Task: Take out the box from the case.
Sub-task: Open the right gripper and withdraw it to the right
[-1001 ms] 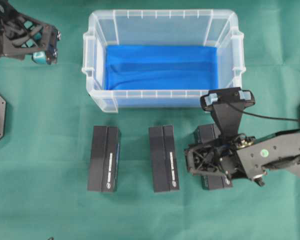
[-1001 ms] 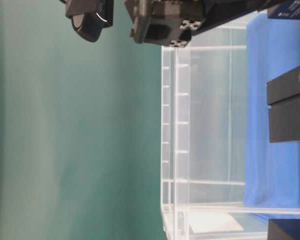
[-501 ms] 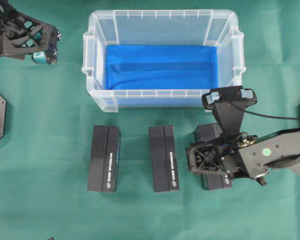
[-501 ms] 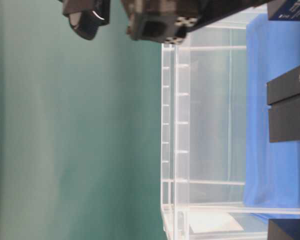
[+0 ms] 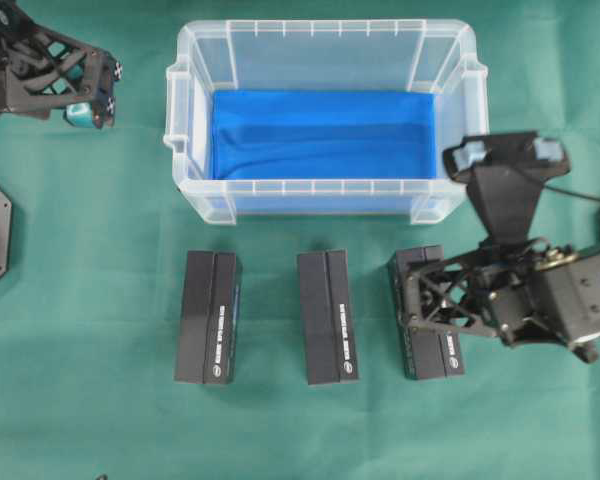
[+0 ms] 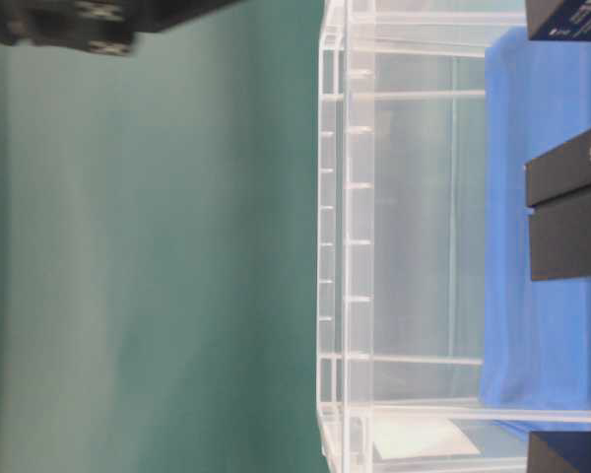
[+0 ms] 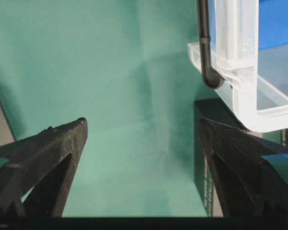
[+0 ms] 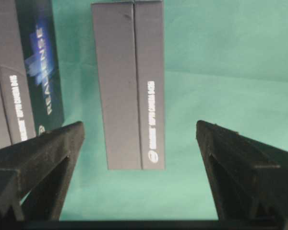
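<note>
At this moment you had the case [image 5: 325,45] standing at the far side of the green tabletop [image 5: 100,420], and as far as the overhead view showed, nothing lay in it but the blue cloth [image 5: 320,135] on its bottom; three dark boxes lay in a row on the tabletop just in front of its near wall, a left box [image 5: 209,317], a middle box [image 5: 327,317] and a right box [image 5: 426,312], each apart from the others and none touching the case; your right tool [image 5: 412,307] hung over the right box with its fingers spread wide and nothing between them; in the right wrist view the two fingers [image 8: 36,158] framed bare cloth and one box lying below, not pinched; your left tool [image 5: 92,95] was parked well off to the left of the case, also spread wide and holding nothing, and in its own wrist view the green surface, a corner of the case and part of a dark box showed between its fingers; judged from how things lay, the removal looked complete, since no box could be seen inside the case; what seemed left for you was only to draw the right arm clear of the box beneath it.
</note>
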Controlling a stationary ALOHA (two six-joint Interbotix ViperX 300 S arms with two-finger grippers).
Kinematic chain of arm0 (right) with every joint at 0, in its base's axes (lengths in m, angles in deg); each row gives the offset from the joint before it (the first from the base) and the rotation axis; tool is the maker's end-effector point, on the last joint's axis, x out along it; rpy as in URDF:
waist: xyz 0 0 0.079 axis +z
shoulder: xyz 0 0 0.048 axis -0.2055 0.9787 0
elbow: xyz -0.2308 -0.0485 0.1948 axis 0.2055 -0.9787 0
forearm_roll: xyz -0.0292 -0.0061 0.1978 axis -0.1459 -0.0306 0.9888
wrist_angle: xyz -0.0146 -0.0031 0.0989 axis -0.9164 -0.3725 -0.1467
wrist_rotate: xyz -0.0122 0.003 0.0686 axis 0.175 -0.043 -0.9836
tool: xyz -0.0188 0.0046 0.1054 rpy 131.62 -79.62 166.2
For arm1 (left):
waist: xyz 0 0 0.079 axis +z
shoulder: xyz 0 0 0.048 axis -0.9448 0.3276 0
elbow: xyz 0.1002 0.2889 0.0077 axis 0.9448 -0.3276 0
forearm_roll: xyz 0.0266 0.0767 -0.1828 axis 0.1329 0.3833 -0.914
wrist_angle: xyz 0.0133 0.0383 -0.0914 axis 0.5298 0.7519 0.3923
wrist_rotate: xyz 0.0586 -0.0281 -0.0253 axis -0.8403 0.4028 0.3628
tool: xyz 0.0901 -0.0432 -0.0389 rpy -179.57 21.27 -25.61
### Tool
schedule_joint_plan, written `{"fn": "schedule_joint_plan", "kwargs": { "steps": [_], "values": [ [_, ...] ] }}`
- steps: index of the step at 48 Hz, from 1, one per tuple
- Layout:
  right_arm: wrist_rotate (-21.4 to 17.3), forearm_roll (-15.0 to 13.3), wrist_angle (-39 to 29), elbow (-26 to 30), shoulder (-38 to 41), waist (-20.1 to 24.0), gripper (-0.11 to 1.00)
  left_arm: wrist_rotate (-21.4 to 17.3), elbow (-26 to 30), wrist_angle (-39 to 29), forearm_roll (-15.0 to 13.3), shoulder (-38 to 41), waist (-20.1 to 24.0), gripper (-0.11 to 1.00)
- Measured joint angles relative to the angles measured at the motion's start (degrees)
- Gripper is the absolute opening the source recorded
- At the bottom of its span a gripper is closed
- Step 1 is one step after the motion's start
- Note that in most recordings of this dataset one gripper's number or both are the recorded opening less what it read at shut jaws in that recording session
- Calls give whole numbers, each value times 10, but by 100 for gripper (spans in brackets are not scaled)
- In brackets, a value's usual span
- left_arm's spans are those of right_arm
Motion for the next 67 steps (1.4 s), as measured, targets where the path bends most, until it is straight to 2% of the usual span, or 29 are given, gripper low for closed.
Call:
{"fn": "schedule_joint_plan", "kwargs": {
  "steps": [7,14,35,49,67],
  "values": [
    [7,-4,-39,38,-5,0,91,0,0,0,0,-1,0,98],
    [9,-5,-46,58,-5,0,90,0,0,1,0,0,1,98],
    [21,-6,-47,60,-9,-4,90,0,0,1,0,0,0,98],
    [12,-3,-49,7,-68,12,90,0,0,1,0,0,0,98],
    [-27,2,-72,-65,-160,52,90,23,-2,1,0,-1,-5,98]
  ]
}}
